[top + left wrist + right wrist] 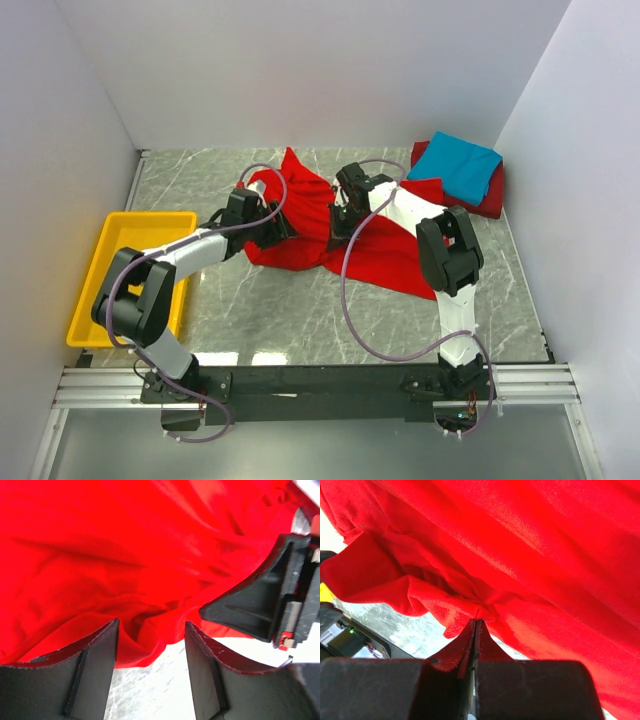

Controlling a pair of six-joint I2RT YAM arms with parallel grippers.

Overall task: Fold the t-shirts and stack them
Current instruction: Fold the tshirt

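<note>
A bright red t-shirt (390, 250) lies crumpled across the middle of the marble table. My right gripper (340, 228) is shut on a fold of its cloth (480, 611), lifted a little off the table. My left gripper (283, 232) is open at the shirt's left edge, with a hem of red cloth (135, 650) between its fingers (95, 675); the right gripper's black fingers (260, 605) show just beyond. A folded turquoise-blue t-shirt (457, 165) lies on top of a folded darker red t-shirt (494, 195) at the back right.
A yellow plastic tray (110, 250) stands at the left of the table, beside my left arm. White walls close in the table on three sides. Purple cables loop over both arms.
</note>
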